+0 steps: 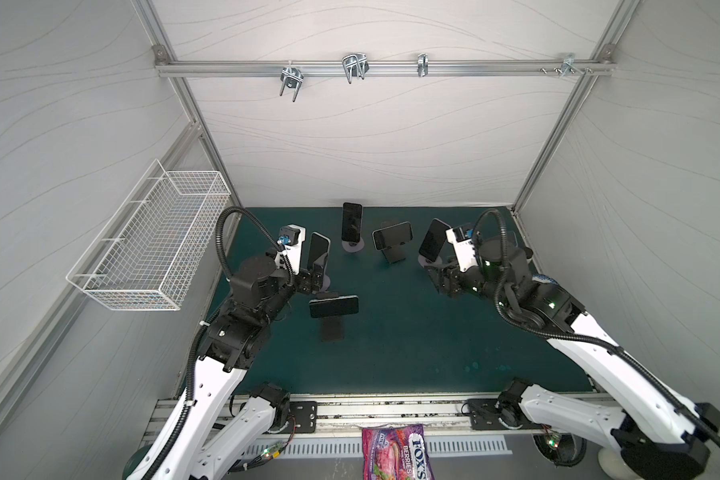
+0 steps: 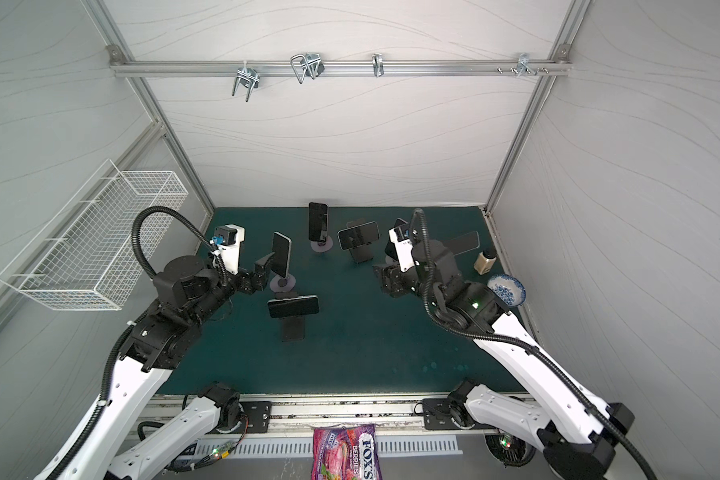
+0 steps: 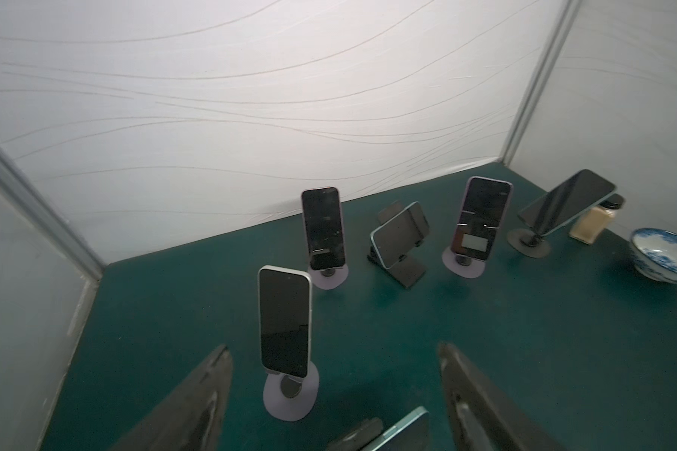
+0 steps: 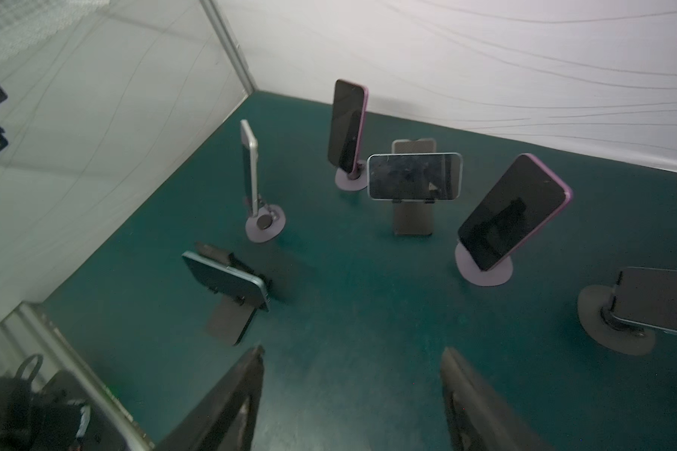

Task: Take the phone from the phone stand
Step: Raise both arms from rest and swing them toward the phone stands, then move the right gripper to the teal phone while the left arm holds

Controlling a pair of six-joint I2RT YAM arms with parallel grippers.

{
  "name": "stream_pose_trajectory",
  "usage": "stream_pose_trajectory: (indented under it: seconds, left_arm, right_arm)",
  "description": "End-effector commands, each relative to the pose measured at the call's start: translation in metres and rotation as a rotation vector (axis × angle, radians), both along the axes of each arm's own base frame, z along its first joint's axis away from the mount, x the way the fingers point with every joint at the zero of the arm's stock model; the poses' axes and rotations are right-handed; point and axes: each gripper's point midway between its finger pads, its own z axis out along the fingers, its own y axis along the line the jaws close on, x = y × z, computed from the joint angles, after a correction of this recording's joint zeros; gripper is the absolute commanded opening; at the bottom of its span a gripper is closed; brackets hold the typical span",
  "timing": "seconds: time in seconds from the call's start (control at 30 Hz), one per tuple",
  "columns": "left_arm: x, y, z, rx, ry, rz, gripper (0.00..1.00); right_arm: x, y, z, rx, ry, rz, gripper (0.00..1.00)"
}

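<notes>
Phone point(image 3: 285, 320) with a pale rim stands upright on its lilac phone stand point(image 3: 290, 402) at the left of the green table point(image 1: 412, 353). Its long axis is close to vertical and its dark screen is turned toward the left arm. The left fingers point(image 3: 204, 390) are spread wide and empty just beside its lower end. In the wrist view it sits ahead of the gap, nearer one finger, seemingly untouched. The right fingers point(image 4: 231, 398) are likewise parted, grasping nothing, over bare table near a purple-edged phone point(image 4: 512, 214) that is tilted on its own base. A blue-and-white bowl point(image 2: 506, 289) sits at the far right.
</notes>
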Motion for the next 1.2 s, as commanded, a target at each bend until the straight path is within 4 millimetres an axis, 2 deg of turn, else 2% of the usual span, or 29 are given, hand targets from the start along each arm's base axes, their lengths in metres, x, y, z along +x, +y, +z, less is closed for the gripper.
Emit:
stream_pose_trajectory:
  seconds: [0.0, 0.07, 0.2, 0.33, 0.47, 0.6, 0.7, 0.77, 0.83, 1.0, 1.17]
  left_arm:
    - [-0.016, -0.023, -0.004, 0.013, -0.001, -0.157, 0.84]
    - [-0.022, -0.031, -0.003, 0.036, -0.015, -0.202, 0.85]
    - [-0.029, -0.047, -0.001, 0.061, -0.019, -0.294, 0.85]
    - [-0.033, -0.063, 0.004, 0.026, -0.029, -0.368, 0.85]
    - [-0.038, -0.073, 0.007, -0.031, -0.043, -0.423, 0.85]
    - [-0.037, -0.079, 0.005, -0.034, -0.021, -0.439, 0.84]
    - [-0.018, -0.067, 0.002, -0.090, 0.011, -0.292, 0.84]
    - [0.001, -0.043, -0.007, -0.171, 0.073, -0.083, 0.84]
    - [0.009, -0.024, -0.019, -0.233, 0.132, 0.068, 0.84]
    - [0.007, -0.006, -0.044, -0.305, 0.227, 0.205, 0.84]
    - [-0.001, 0.024, -0.066, -0.289, 0.266, 0.373, 0.83]
  right_arm:
    - [-0.015, 0.014, -0.007, -0.091, 0.083, 0.047, 0.72]
    - [-0.022, 0.031, -0.006, -0.109, 0.124, 0.110, 0.72]
    - [-0.026, 0.047, 0.005, -0.115, 0.144, 0.146, 0.72]
    - [-0.026, 0.055, 0.014, -0.090, 0.128, 0.173, 0.71]
    - [-0.019, 0.059, 0.014, -0.096, 0.092, 0.186, 0.71]
    - [-0.013, 0.071, 0.013, -0.078, 0.113, 0.219, 0.71]
    - [-0.012, 0.082, 0.010, -0.076, 0.096, 0.267, 0.71]
    - [-0.010, 0.086, 0.006, -0.083, 0.073, 0.293, 0.70]
    - [-0.012, 0.090, 0.004, -0.093, 0.062, 0.334, 0.70]
    - [-0.015, 0.100, -0.008, -0.126, 0.057, 0.421, 0.69]
    - [-0.024, 0.115, -0.024, -0.115, 0.048, 0.537, 0.69]
